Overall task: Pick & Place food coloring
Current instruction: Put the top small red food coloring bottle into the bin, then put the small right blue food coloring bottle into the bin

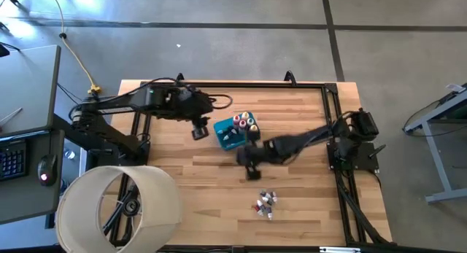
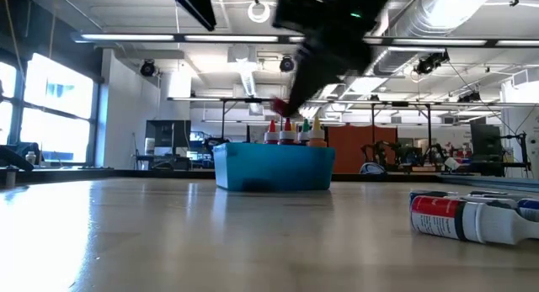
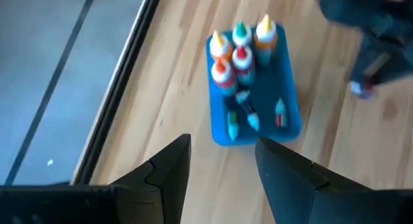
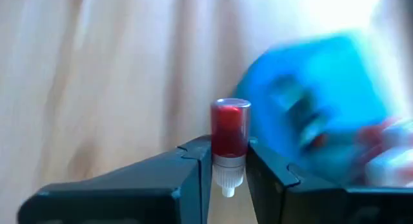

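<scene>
Right hand [image 4: 227, 164] gripping a small red vial [image 4: 230, 135] near the blue tub [image 1: 228, 135]. Left hand [image 3: 222, 162] open above the tub on the bench [image 1: 182, 187].

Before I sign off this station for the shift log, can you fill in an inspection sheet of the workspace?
Surface: wooden table, bare wood in good view.
Job's things: blue tub holding upright food coloring bottles; a small cluster of vials lies loose on the table's near side.
Clutter: a large pale cylinder overlaps the table's corner.
End effectors: right end effector shut on a dark-red vial, beside the tub; left end effector open, above the table, near the tub.
Cables: a yellow cable runs across the floor.
Surroundings: a desk with a keyboard and a mouse to the left.
</scene>
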